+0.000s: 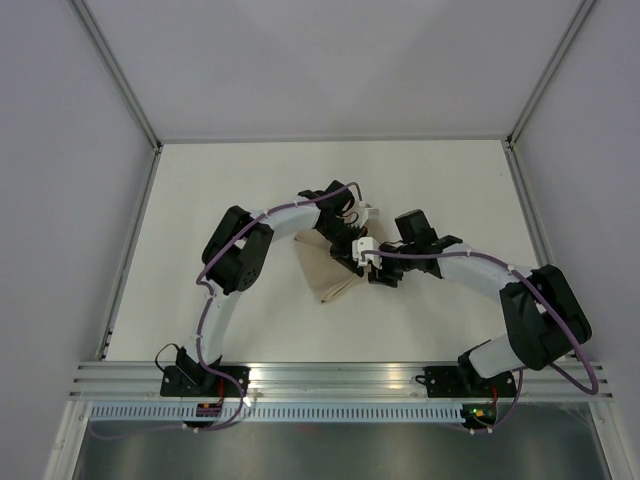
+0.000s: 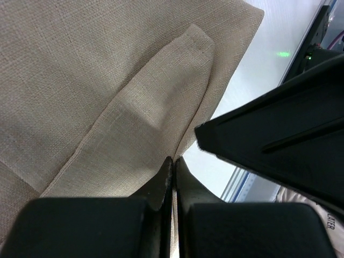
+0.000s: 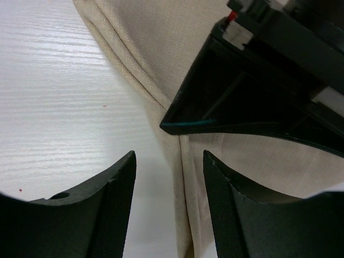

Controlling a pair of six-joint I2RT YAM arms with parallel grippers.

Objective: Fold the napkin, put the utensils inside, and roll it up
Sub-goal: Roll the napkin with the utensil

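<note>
Left pincer (image 2: 171, 173) is pressing its jaws tight together at the hemmed edge of the napkin (image 2: 107, 80), and it looks to be pinching that edge, though the cloth between the tips is too thin to be sure of. Right pincer (image 3: 169, 157) is standing with its jaws apart and nothing in them, hovering low over the bench (image 3: 54, 80) with the napkin's border running up between the two fingers. Its tips are sitting just beside the other pincer's.

The napkin is lying flat in the middle of the bench, partly under the two wrists. It is showing as a folded tan wedge with one narrow layer turned over the wider cloth beneath. So I am judging the folding as begun and perhaps nearly done. The utensils are not showing in any view, so nothing is telling me they are inside yet. The cloth is also not looking like a tube. Placing the cutlery and rolling are, by my reckoning, both waiting to be done.

At the near edge, both bases are sitting well apart. The left arm (image 1: 240, 255) is rising from its base, bending at a high elbow and reaching rightward across the napkin. The right arm (image 1: 530, 310) is folding back on itself over its base and stretching leftward, so both wrists are meeting at the napkin's right side.
</note>
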